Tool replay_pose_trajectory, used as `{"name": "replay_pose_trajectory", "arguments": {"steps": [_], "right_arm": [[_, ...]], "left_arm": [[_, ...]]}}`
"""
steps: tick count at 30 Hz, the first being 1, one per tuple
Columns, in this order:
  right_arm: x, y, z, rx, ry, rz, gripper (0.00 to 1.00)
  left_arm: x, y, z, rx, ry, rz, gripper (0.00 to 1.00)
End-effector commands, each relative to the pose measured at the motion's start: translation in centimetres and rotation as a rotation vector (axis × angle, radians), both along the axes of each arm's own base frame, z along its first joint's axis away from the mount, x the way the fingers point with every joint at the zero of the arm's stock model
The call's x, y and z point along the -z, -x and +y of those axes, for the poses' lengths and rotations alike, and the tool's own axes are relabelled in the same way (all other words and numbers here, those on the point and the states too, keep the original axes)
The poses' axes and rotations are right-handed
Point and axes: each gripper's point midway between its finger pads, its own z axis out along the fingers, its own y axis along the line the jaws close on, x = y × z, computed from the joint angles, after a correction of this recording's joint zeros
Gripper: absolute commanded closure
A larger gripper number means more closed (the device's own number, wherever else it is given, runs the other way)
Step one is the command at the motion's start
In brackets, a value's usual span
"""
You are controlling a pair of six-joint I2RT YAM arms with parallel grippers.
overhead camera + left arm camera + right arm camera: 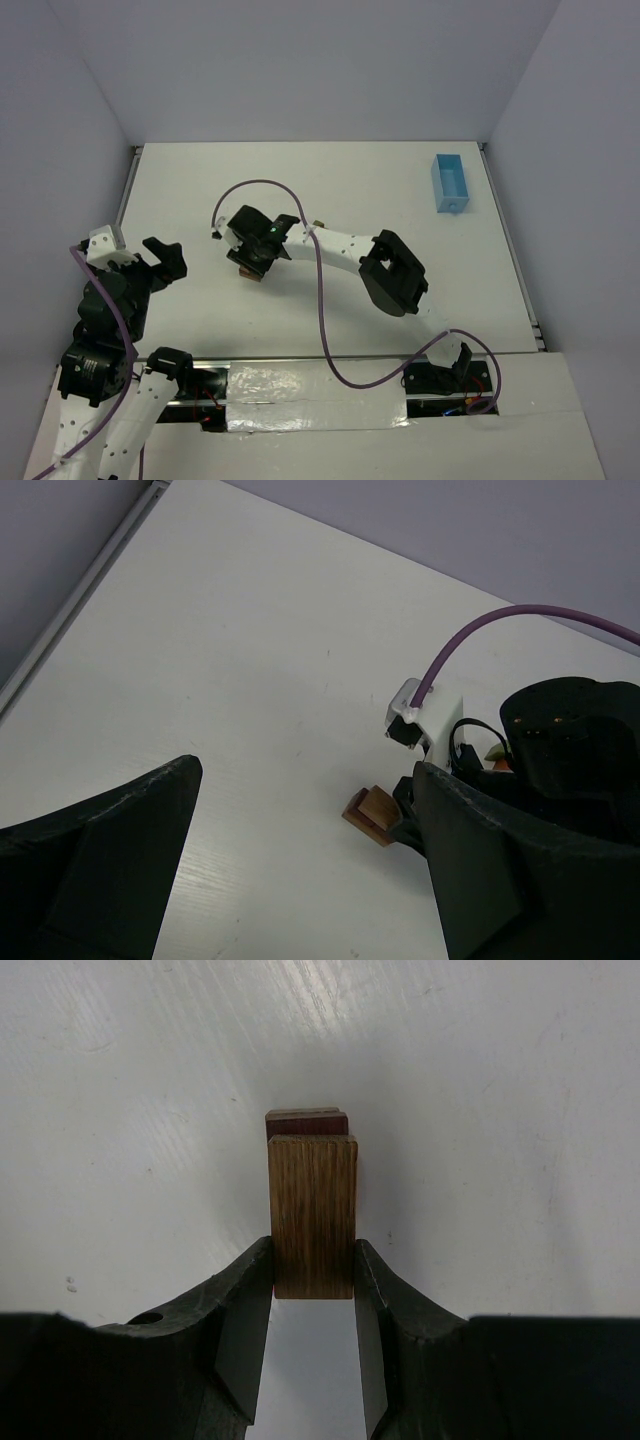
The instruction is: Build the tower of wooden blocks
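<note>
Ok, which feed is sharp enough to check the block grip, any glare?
Right wrist: wood block crisp in the right gripper, mild sheen on the table. Left wrist: left gripper dark, soft-edged. Top external: even light, block barely visible.

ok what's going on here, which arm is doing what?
The right pincer is shut on a brown wood block, low over the middle-left of the table. A reddish block shows just beyond it in the wrist view; I can't tell whether the two touch. The left pincer is open and empty, off to the left, facing the work. The light-blue tray sits at the far right, away from both arms. No tower beyond those two pieces is visible.
</note>
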Motion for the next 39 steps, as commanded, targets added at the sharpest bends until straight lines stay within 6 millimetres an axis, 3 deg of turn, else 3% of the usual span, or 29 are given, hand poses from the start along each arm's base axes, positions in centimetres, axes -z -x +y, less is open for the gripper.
{"name": "replay_pose_trajectory", "arguments": {"steps": [1,32,39], "right_arm": [[-1.41,-1.06,1.2,-0.014,-0.046,-0.033,0.59],[-0.84,-1.0,1.18,-0.02,-0.045,-0.012,0.58],[-1.0,-0.69,1.1,-0.02,-0.052,-0.012,0.52]], "left_arm": [[-0.61,-0.48,-0.25,0.017,-0.015,-0.023,0.01],[-0.46,-0.61,-0.43,0.027,-0.019,-0.016,0.0],[-0.53,-0.6,-0.4,0.025,-0.019,-0.018,0.0]]}}
